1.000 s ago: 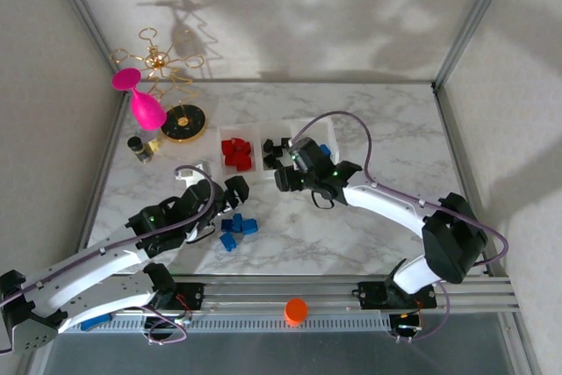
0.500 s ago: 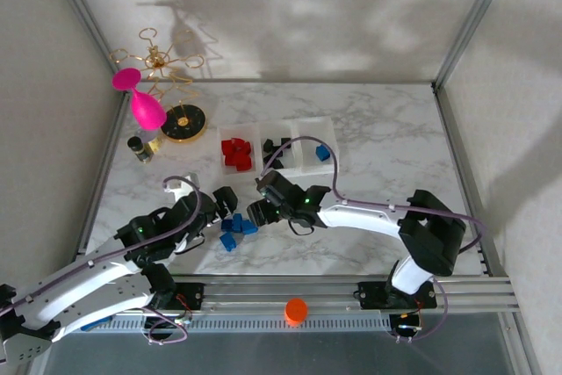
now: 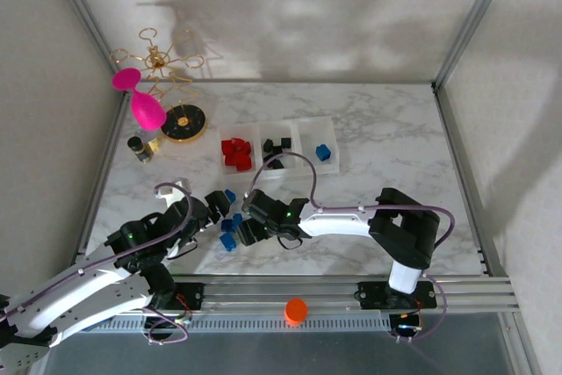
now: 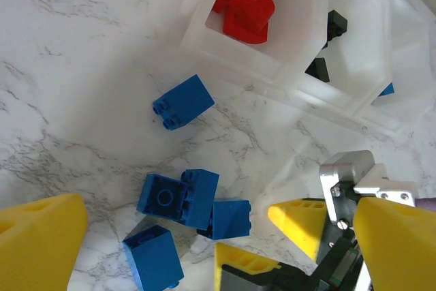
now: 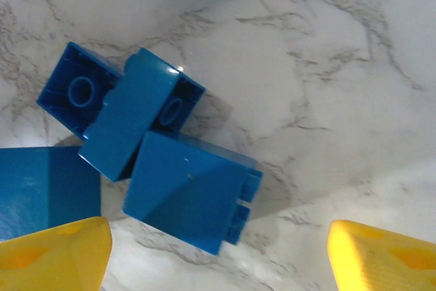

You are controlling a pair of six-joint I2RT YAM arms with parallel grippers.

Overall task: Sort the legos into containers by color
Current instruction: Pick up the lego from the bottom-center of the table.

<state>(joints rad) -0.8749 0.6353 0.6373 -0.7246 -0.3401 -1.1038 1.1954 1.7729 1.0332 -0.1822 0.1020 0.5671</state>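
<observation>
Several loose blue legos (image 3: 232, 226) lie in a cluster on the marble, with one more blue brick (image 3: 229, 195) just beyond them. The three joined containers (image 3: 293, 134) stand further back: red bricks (image 3: 235, 154) in the left one, black bricks (image 3: 277, 148) in the middle one, a blue brick (image 3: 323, 153) in the right one. My right gripper (image 5: 218, 257) hangs open low over the cluster, a blue brick (image 5: 187, 199) just ahead of its yellow fingers (image 5: 48, 253). From the left, my left gripper (image 4: 218, 236) faces the same pile (image 4: 178, 199), wide open and holding nothing.
At the back left stand a gold wire stand on a round black base (image 3: 184, 122), a pink glass (image 3: 145, 108) and a small jar (image 3: 138, 147). An orange cap (image 3: 296, 311) lies on the metal rail (image 3: 351, 292) at the near edge. Both grippers crowd the blue pile.
My right arm swung from the black bin down and left to the blue pile, its jaws widening. My left arm drew back slightly toward the near left, still open.
</observation>
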